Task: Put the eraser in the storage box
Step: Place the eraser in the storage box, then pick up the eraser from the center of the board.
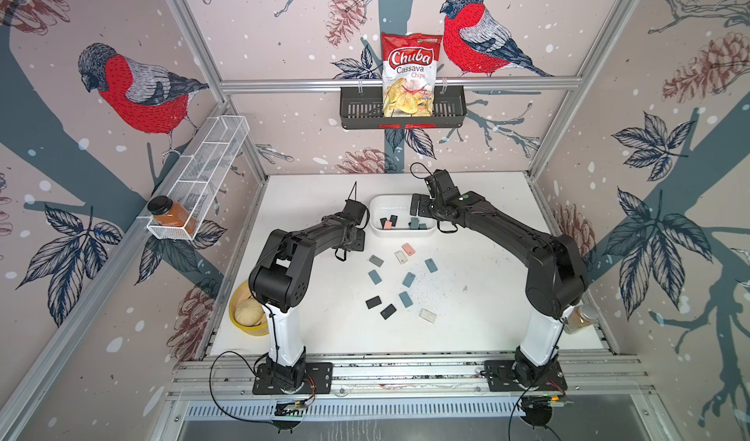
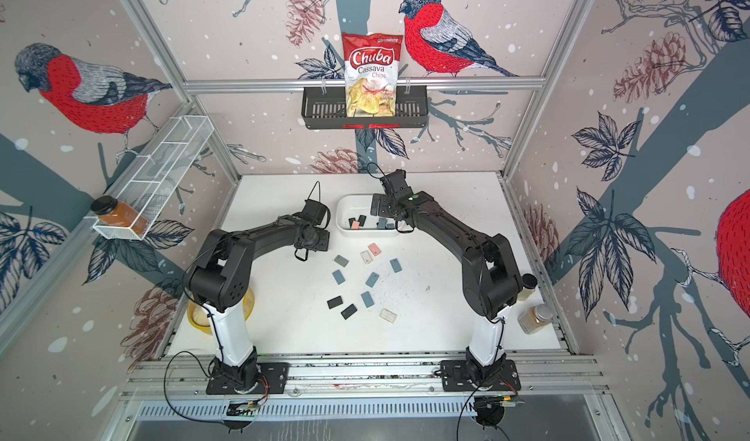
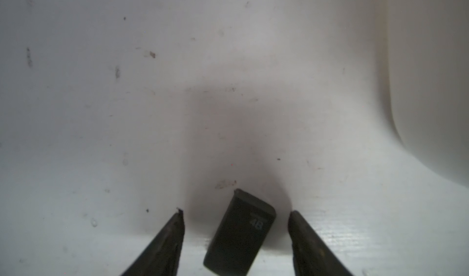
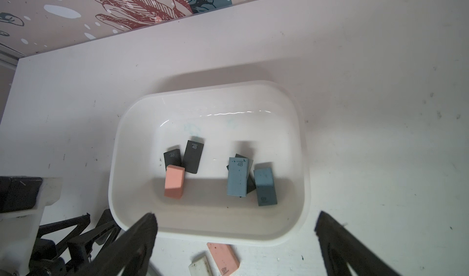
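A black eraser (image 3: 238, 236) marked 4B lies on the white table between the fingertips of my left gripper (image 3: 236, 211). The jaws are open, with a gap on each side of it. The white storage box (image 3: 431, 109) stands just beside it. In both top views the box (image 1: 389, 207) (image 2: 353, 205) sits at the back centre of the table, and the left wrist (image 1: 352, 232) hides that eraser. My right gripper (image 4: 236, 215) hangs wide open and holds nothing above the box's near rim (image 4: 203, 94). Several erasers lie inside, among them a pink one (image 4: 174, 182) and a blue one (image 4: 237, 177).
Several loose erasers (image 1: 408, 280) are scattered on the table in front of the box, with pink (image 4: 223, 258) and white (image 4: 200, 267) ones near its rim. A yellow bowl (image 1: 239, 321) sits front left and a jar (image 1: 580, 317) front right. The black basket (image 1: 357, 110) and mesh rack (image 1: 211, 155) hang on the walls.
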`<action>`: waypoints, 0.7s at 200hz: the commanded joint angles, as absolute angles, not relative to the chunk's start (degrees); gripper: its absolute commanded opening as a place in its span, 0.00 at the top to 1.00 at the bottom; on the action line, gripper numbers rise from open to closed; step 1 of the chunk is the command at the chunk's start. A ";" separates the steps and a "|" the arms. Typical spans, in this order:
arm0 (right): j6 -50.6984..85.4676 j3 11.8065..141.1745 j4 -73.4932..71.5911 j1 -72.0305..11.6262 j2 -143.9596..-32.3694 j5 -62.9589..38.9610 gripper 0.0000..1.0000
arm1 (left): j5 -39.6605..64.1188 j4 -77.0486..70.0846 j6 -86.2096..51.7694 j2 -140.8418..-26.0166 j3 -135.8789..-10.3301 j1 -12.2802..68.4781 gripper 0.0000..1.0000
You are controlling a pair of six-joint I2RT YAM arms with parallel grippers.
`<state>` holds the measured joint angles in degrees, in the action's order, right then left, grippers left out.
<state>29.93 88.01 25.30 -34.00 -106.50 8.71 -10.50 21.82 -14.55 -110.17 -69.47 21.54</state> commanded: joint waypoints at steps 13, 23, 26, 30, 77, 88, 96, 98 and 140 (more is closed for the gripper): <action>30.73 88.02 24.60 -34.14 -105.98 10.06 0.00 | -9.54 23.88 -13.64 -110.57 -69.78 21.45 0.41; 30.71 88.05 24.60 -34.03 -105.93 10.13 0.00 | -9.46 24.17 -13.65 -110.54 -69.81 21.45 0.42; 30.70 88.06 24.59 -34.04 -105.98 10.20 0.00 | -9.46 24.27 -13.63 -110.55 -69.87 21.45 0.43; 30.76 88.07 24.65 -34.02 -105.92 10.22 0.00 | -9.43 24.36 -13.62 -110.44 -69.91 21.47 0.43; 30.83 88.15 25.03 -34.01 -105.59 10.43 0.00 | -8.18 25.90 -13.62 -110.74 -69.68 21.45 0.49; 30.85 88.10 25.03 -34.01 -105.39 10.42 0.00 | -8.09 26.17 -13.47 -111.00 -69.69 21.45 0.50; 30.87 88.15 25.02 -34.01 -105.43 10.38 0.00 | -8.22 26.45 -13.43 -111.25 -69.81 21.47 0.50; 30.86 88.15 25.00 -34.01 -105.41 10.40 0.00 | -8.23 26.50 -13.38 -111.33 -69.86 21.45 0.50; 31.03 87.74 24.95 -34.01 -105.38 10.38 0.00 | -7.99 27.44 -13.37 -112.02 -70.20 21.49 0.57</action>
